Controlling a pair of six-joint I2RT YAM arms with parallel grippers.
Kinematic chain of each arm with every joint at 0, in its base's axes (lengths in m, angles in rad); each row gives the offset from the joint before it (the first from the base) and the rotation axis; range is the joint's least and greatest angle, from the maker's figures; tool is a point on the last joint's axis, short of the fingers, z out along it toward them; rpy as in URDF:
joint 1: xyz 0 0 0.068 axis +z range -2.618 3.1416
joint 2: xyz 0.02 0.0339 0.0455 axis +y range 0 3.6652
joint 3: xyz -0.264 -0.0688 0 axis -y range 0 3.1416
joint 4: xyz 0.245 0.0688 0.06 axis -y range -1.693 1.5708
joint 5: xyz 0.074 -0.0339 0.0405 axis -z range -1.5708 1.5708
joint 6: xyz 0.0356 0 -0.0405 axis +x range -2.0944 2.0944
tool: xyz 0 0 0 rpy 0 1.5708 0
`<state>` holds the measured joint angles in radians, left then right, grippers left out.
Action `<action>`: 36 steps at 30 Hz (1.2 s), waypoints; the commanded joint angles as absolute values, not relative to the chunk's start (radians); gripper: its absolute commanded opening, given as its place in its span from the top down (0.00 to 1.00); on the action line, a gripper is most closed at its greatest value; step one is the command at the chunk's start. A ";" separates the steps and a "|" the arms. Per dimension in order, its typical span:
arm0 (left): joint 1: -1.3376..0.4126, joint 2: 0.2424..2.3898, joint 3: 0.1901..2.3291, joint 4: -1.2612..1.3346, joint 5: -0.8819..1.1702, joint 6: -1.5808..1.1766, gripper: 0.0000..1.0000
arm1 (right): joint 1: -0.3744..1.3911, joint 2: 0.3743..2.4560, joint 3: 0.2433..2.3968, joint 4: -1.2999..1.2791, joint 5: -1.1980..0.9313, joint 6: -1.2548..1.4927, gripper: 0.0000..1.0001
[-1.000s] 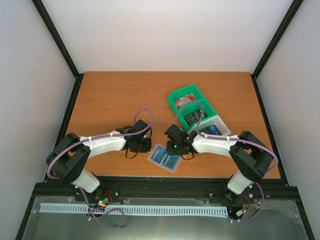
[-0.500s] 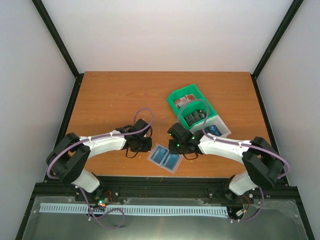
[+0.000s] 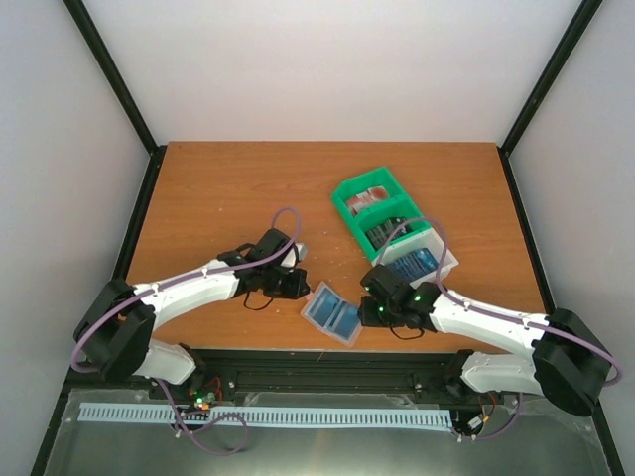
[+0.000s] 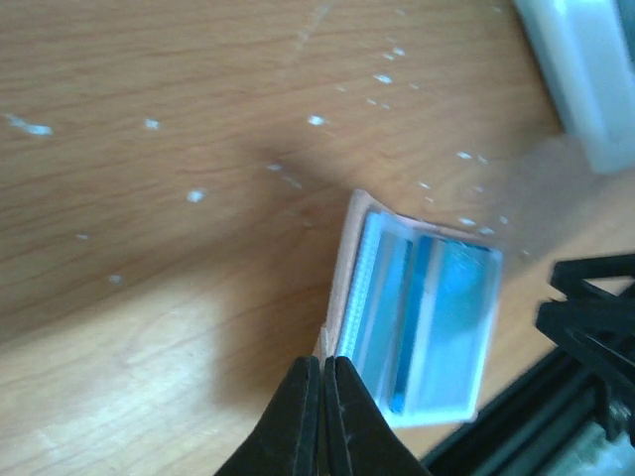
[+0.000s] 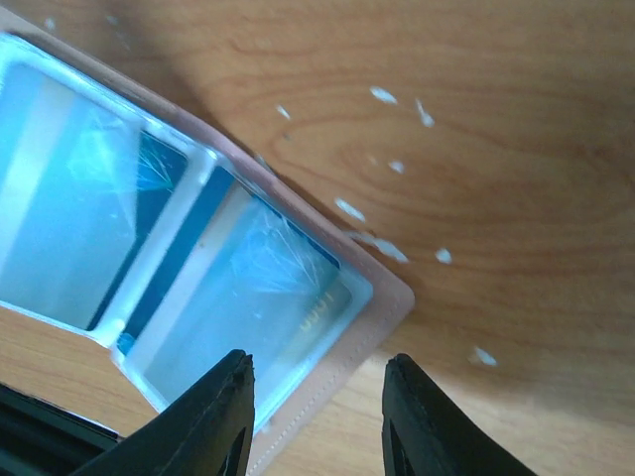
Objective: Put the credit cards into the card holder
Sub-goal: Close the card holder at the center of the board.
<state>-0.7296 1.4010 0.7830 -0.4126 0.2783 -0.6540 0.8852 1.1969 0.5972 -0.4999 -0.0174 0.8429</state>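
The card holder [image 3: 332, 312] lies open near the table's front edge, tan-pink outside, with blue cards under its clear pockets. My left gripper [image 3: 298, 286] is shut, its tips pinching the holder's tan left edge [image 4: 342, 288]; in the left wrist view the gripper [image 4: 322, 369] sits at the holder [image 4: 427, 327]. My right gripper [image 3: 369, 309] is open and empty, its jaws straddling the holder's right corner; the right wrist view shows the gripper [image 5: 317, 382] and holder [image 5: 198, 268]. More credit cards stand in the tray: red-and-white [image 3: 369, 198], dark [image 3: 387, 230], blue [image 3: 412, 263].
The green-and-white compartment tray [image 3: 340, 198] stands right of centre, just behind my right arm; its white corner shows in the left wrist view [image 4: 585, 69]. The black frame rail [image 3: 327, 359] runs along the table's front edge, right below the holder.
My right arm has drawn back to the right and nearer, off the holder's middle to its right corner. My left gripper has moved right onto the holder's left edge, which has shifted slightly.
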 commanded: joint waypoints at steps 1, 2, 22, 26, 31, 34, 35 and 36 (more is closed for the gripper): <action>-0.738 1.370 0.820 -0.367 0.459 -0.584 0.99 | 0.882 1.148 0.543 -0.532 -0.034 0.873 0.63; -0.738 1.369 0.821 -0.361 0.491 -0.579 0.99 | 0.882 1.144 0.530 -0.531 -0.035 0.876 0.64; -0.774 1.496 0.761 -0.058 0.802 -0.723 0.93 | 0.882 1.228 0.446 -0.373 -0.070 0.918 0.85; -0.816 1.550 0.766 -0.017 0.804 -0.745 0.89 | 0.881 1.242 0.440 -0.346 -0.066 0.925 0.85; -0.831 1.586 0.766 0.003 0.799 -0.762 0.71 | 0.880 1.245 0.433 -0.336 -0.055 0.940 0.85; -0.831 1.561 0.767 0.001 0.799 -0.758 0.52 | 0.882 1.230 0.431 -0.352 -0.041 0.946 0.85; -0.831 1.553 0.769 0.000 0.801 -0.755 0.47 | 0.881 1.223 0.432 -0.359 -0.036 0.946 0.85; -0.831 1.544 0.770 -0.001 0.803 -0.751 0.44 | 0.882 1.216 0.434 -0.369 -0.028 0.946 0.85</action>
